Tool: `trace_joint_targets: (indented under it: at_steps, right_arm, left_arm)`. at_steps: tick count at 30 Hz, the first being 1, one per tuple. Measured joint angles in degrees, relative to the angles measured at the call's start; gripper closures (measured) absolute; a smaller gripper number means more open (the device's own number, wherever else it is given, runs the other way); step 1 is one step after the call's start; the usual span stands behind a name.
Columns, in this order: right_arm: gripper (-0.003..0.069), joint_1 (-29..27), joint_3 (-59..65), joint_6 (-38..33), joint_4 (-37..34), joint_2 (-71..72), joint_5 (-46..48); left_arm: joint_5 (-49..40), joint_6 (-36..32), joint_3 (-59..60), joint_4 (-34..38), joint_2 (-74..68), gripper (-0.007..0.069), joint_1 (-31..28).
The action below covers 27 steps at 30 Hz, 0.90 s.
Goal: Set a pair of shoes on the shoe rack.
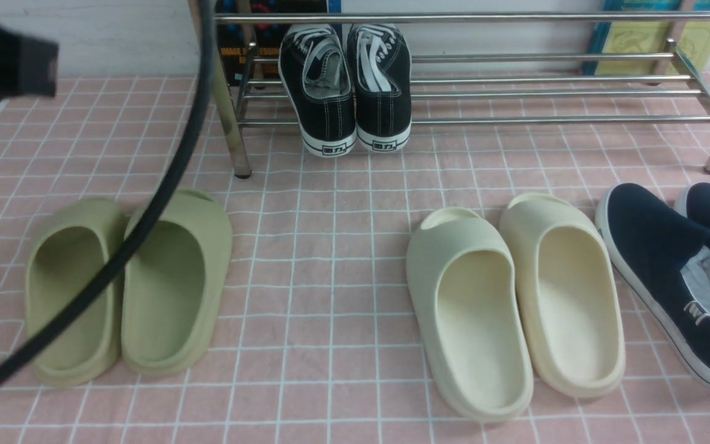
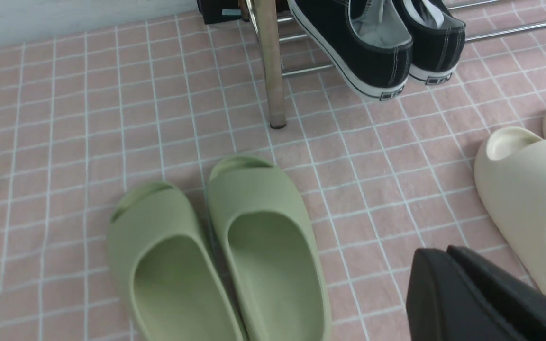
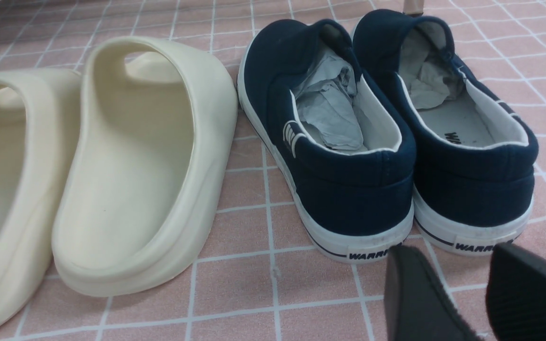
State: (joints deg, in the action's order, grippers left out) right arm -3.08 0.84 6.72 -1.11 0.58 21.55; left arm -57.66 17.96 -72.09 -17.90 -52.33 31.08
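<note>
The pair of shoes (image 1: 346,86), black canvas sneakers with white laces and soles, rests side by side on the lower bars of the shoe rack (image 1: 546,94), near its left end, heels hanging over the front bar. The left wrist view shows the same pair of shoes (image 2: 382,42) beside the shoe rack's leg (image 2: 269,61). My left gripper (image 2: 446,252) is shut and empty, hovering over the floor well short of the rack. My right gripper (image 3: 450,255) stands open with nothing between its fingers, just behind the heels of the navy slip-ons (image 3: 386,142).
Olive-green slides (image 1: 127,283) lie front left, cream slides (image 1: 515,302) front centre-right, navy slip-ons (image 1: 681,277) at the right edge. A black cable (image 1: 164,179) and part of the left arm (image 1: 4,61) cross the front view's left side. Pink tiled floor (image 1: 330,246) lies between.
</note>
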Motion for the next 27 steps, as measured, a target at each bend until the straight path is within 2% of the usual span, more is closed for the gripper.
trace_joint_targets:
  at_steps: [5,13,18,22,23,25,27]
  right_arm:
    - [0.0419,0.0,0.0,0.0,0.0,0.0,0.0]
    - [0.0419,0.0,0.0,0.0,0.0,0.0,0.0]
    - [0.0419,0.0,0.0,0.0,0.0,0.0,0.0]
    - [0.0419,0.0,0.0,0.0,0.0,0.0,0.0]
    - [0.0419,0.0,0.0,0.0,0.0,0.0,0.0]
    - [0.0419,0.0,0.0,0.0,0.0,0.0,0.0]
    - [0.0419,0.0,0.0,0.0,0.0,0.0,0.0]
  left_arm:
    - [0.2,5.8,8.2,-1.4,9.6,0.0596,0.0]
    - [0.4,5.2,14.2,-4.6,19.0,0.0606,0.0]
    - [13.1,4.6,25.6,-5.3,26.0,0.0606,-4.3]
    - [34.1,-1.7,40.9,0.0,34.2,0.0606,-16.9]
    - [34.1,-1.7,41.7,0.4,34.9,0.0606,-17.5]
    - [44.5,-7.5,50.8,4.9,38.9,0.0606,-24.2]
    - [48.8,-10.3,54.6,6.4,40.7,0.0606,-27.7]
